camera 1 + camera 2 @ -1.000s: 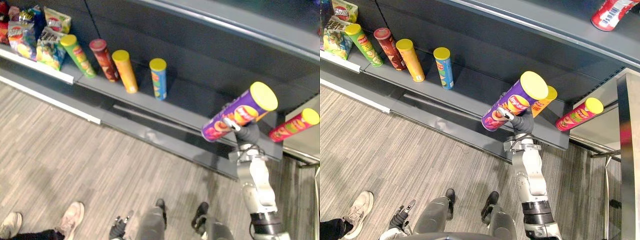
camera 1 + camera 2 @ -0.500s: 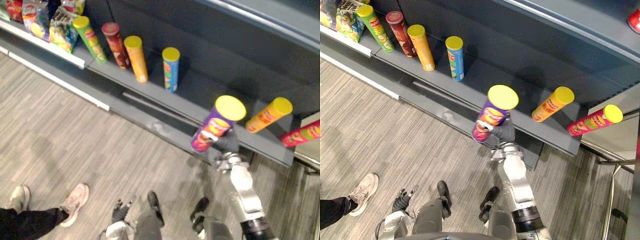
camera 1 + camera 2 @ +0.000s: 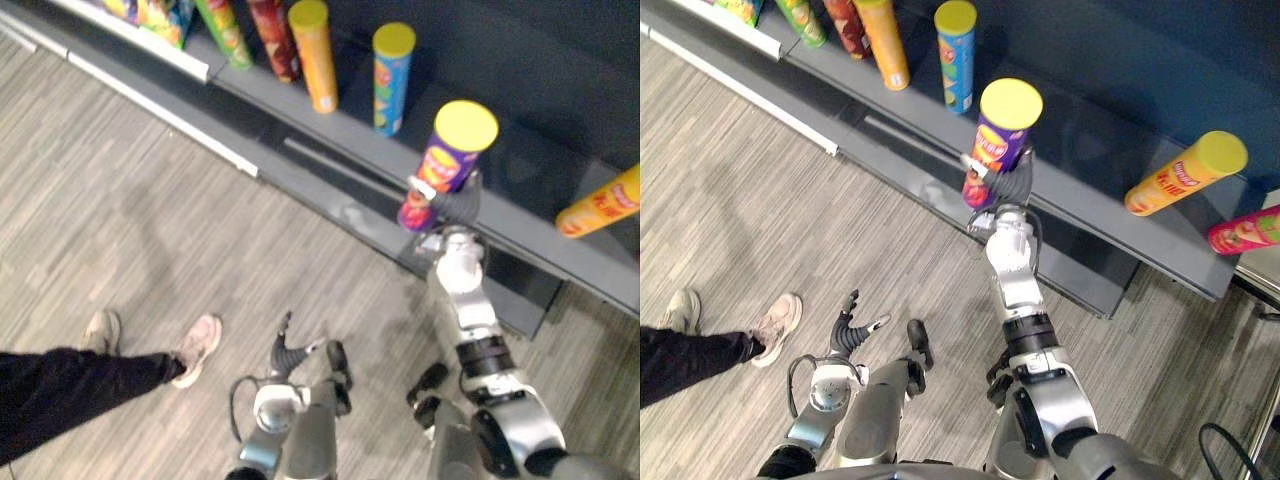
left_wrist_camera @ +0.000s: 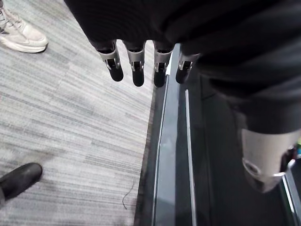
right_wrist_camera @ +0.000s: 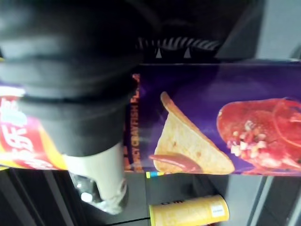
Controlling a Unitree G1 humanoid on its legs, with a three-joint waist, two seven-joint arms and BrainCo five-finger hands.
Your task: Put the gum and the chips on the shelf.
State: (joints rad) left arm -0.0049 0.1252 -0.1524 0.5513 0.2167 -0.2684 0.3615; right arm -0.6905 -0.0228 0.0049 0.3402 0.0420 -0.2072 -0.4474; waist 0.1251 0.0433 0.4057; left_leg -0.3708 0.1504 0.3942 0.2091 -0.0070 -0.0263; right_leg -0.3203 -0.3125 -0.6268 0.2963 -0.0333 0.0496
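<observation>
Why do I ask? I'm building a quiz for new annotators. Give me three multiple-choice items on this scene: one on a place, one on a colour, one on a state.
1. Where is the purple chips can?
A. In the right hand, at the shelf
B. Lying on the floor
C. In a person's hand

2. What colour is that can's lid?
A. Red
B. Yellow
C. Green

3. What state is the left hand in?
A. Shut on a can
B. Open, holding nothing
C. Pressed flat on a bag

Answers:
1 A: the right hand is wrapped round the can's lower part, by the shelf's front edge.
2 B: both eye views show a yellow disc on top of the purple tube.
3 B: the left wrist view shows its fingers straight over the floor, with nothing between them.
</observation>
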